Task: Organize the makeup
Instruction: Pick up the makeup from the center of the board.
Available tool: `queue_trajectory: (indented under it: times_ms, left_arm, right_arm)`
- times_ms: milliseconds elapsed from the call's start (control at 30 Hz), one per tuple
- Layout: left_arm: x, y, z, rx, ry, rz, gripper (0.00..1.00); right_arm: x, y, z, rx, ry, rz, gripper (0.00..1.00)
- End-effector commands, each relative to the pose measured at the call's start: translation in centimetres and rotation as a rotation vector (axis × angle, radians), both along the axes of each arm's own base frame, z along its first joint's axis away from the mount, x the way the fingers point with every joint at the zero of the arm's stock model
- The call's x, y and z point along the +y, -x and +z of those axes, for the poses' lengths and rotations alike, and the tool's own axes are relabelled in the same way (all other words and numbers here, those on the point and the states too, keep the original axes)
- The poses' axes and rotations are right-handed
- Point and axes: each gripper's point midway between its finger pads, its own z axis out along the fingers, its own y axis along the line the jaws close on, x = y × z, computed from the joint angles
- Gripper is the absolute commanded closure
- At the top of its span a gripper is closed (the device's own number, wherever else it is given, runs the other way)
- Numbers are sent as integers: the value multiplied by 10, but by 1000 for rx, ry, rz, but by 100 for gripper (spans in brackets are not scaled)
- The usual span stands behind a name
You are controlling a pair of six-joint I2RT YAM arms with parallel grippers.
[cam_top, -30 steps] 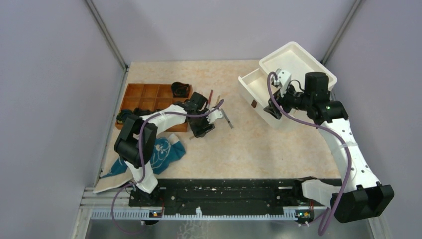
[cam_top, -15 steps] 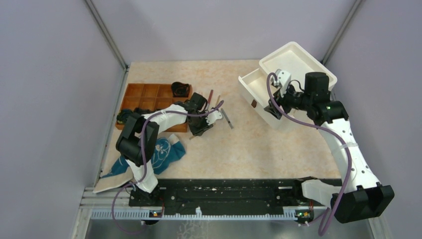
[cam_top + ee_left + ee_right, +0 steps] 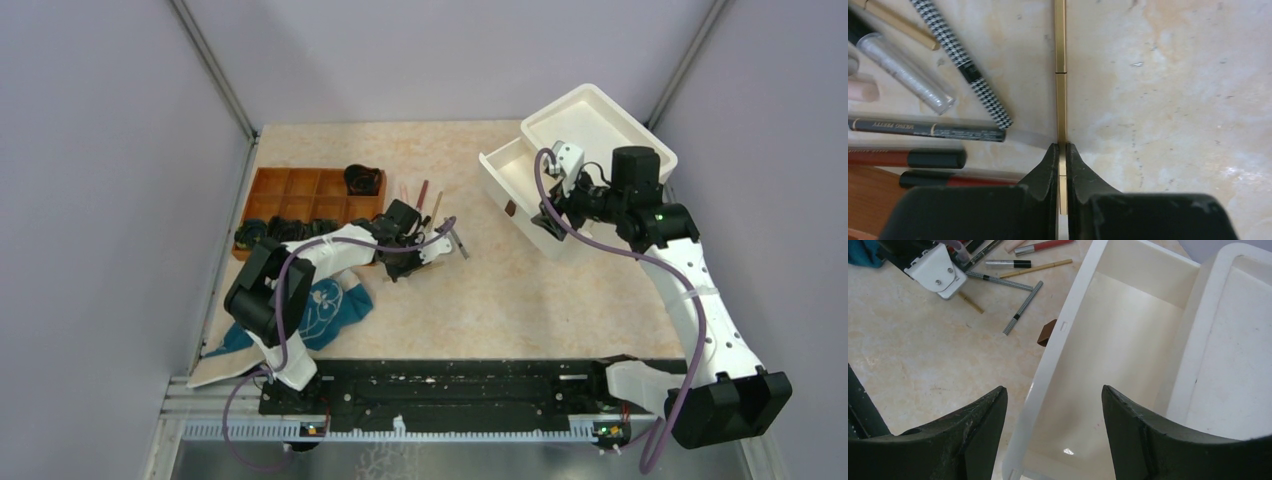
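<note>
Pinches a slim gold pencil point(image 3: 1061, 60) between the pressed-in fingers of the left tool point(image 3: 1062, 146), low over the desk point(image 3: 1173, 100), with the pencil running straight away from the fingertips; impossible to tell whether resting on the surface or just lifted. Shows, just left of it, more makeup fanned out on the desk: a houndstooth pencil point(image 3: 963, 65), a clear glittery tube point(image 3: 903, 72), a dark grey pencil point(image 3: 928, 129) with gold lettering, a red pencil point(image 3: 903, 158) with a black cap, and a dark red pencil point(image 3: 948, 179) nearest the corner of the orange tray point(image 3: 865, 200). Places this whole cluster, seen from above, just beside the right side of that compartmented tray, well apart from the white bin point(image 3: 520, 200) at the far right. Holds the right tool point(image 3: 1054, 390) spread wide, nothing between its fingers, above the near wall of the bin. Finds a small brown item point(image 3: 1048, 332) touching the bin's outer wall, and a teal cloth point(image 3: 335, 305) crumpled on the near side of the tray.
</note>
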Motion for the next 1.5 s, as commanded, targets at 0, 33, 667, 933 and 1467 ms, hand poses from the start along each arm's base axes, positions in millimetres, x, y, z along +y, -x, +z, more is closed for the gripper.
queue_trajectory:
  times_ms: [0,33,667,933,1467]
  left_arm:
    - [-5,50,-15,135,3,-75,97]
    - [-8,51,-11,137,17,-83,100]
    - [-64,43,173,-351,342,-382,100]
    - [-73,35,233,-669,300,-460,100]
    - [-74,15,238,-947,12,-525,100]
  right_arm:
    - [3,2,11,-49,-8,20,31]
    - [4,2,12,-50,-12,23,31]
    - [79,34,42,75,-341,308,22]
    - [135,45,14,251,-306,444,15]
    - [174,47,-33,453,-146,500,47]
